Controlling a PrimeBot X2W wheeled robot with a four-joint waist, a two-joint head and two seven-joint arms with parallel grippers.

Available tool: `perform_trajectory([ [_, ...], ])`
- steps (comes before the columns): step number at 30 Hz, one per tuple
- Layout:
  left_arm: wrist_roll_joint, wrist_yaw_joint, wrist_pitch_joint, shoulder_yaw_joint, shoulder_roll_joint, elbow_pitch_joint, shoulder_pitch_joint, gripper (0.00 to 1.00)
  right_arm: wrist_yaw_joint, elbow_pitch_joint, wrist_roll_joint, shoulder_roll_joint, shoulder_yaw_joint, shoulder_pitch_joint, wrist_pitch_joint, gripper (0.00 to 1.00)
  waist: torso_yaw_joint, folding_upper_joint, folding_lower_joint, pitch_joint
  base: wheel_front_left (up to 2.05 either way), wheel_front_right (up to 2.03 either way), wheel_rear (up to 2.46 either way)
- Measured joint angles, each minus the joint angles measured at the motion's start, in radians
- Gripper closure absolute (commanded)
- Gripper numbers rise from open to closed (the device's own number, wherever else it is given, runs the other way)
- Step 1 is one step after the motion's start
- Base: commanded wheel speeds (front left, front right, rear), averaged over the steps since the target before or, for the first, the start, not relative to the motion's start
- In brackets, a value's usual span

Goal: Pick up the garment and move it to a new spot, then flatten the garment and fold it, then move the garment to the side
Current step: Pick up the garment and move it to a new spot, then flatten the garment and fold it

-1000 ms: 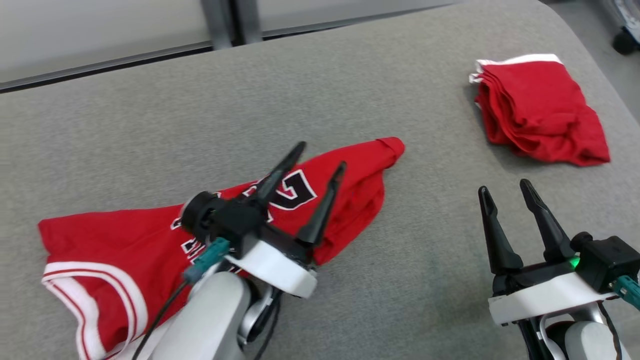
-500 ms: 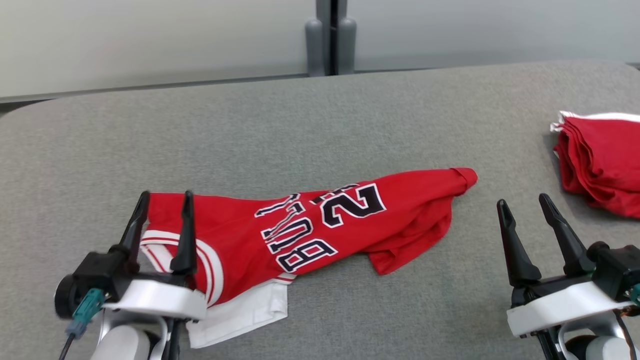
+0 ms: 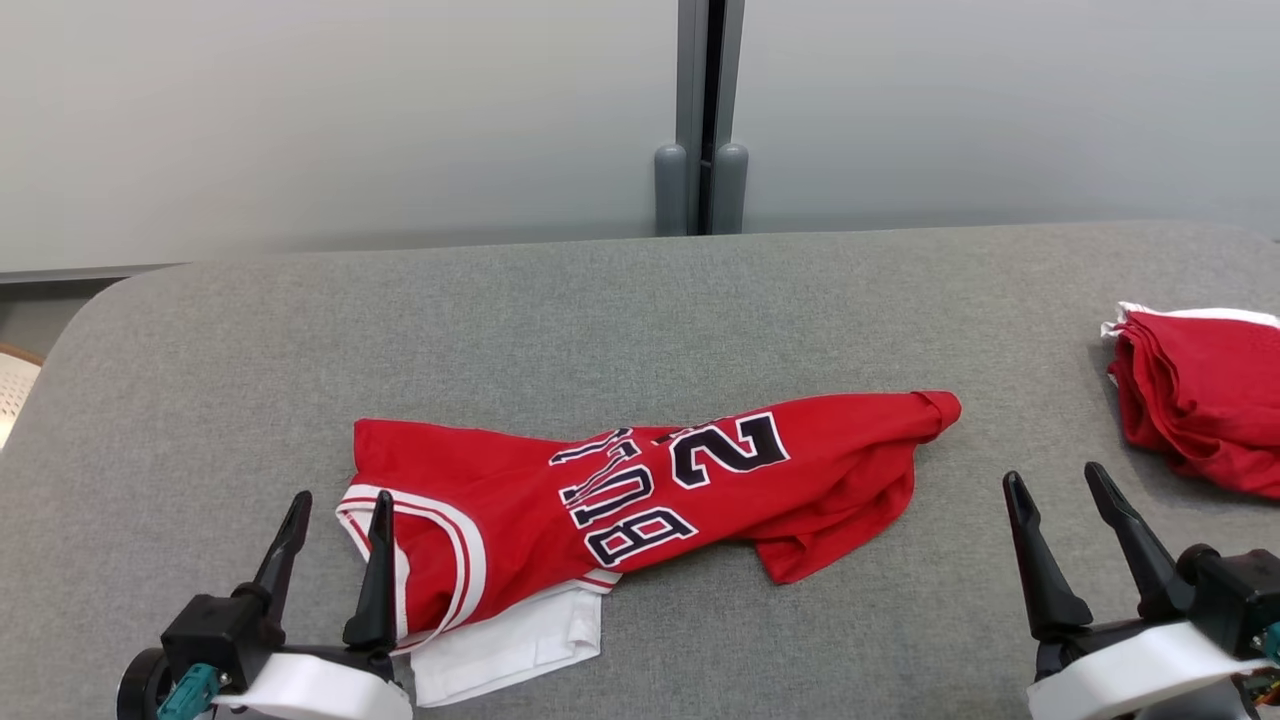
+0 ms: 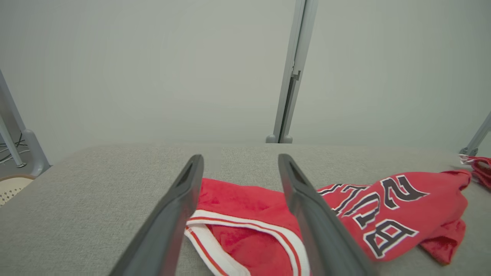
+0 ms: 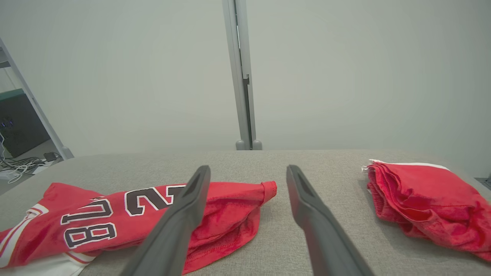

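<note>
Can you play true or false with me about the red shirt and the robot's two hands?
1. The red jersey lies crumpled on the grey table. True.
2. The left gripper is squeezing the jersey. False: it is open and grips nothing.
3. A pile of red clothes sits at the table's right side. True.
4. The right gripper is shut. False: its jaws stand open and empty, over bare table.
</note>
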Motion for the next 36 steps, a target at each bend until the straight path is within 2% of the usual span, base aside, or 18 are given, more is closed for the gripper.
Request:
perform_trajectory([
  [15,0.002,0.022,0.022,-0.016,0.006,-0.038,0.029,0.00,0.000,-0.033,0.000,0.008,-0.012,0.024,0.021,0.00,0.002,0.0000,0.0000,-0.011,0.00,0.00,0.00],
  [25,0.019,0.022,0.048,-0.052,0.013,-0.047,0.015,0.00,0.000,-0.032,-0.002,0.008,-0.012,0.022,0.021,0.00,0.006,0.0000,0.0000,0.001,0.00,0.00,0.00],
  [33,0.004,-0.039,0.139,-0.143,-0.022,0.034,-0.017,0.00,0.000,-0.033,-0.001,0.018,0.003,0.001,0.020,0.00,0.006,0.0000,0.0000,0.045,0.00,0.00,0.00],
  [34,-0.010,-0.049,0.144,-0.148,-0.031,0.051,-0.019,0.12,0.000,-0.030,0.000,0.019,0.003,0.001,0.019,0.00,0.004,0.0000,0.0000,0.052,0.00,0.00,0.00],
  [35,-0.017,-0.049,0.151,-0.153,-0.039,0.066,-0.025,0.12,0.000,-0.029,0.000,0.019,0.003,0.000,0.019,0.00,0.003,0.0000,0.0000,0.058,0.00,0.00,0.00],
  [36,-0.019,-0.056,0.159,-0.158,-0.042,0.082,-0.032,0.57,0.000,-0.028,0.000,0.020,0.006,-0.003,0.019,0.00,0.001,0.0000,0.0000,0.065,0.00,0.00,0.00],
])
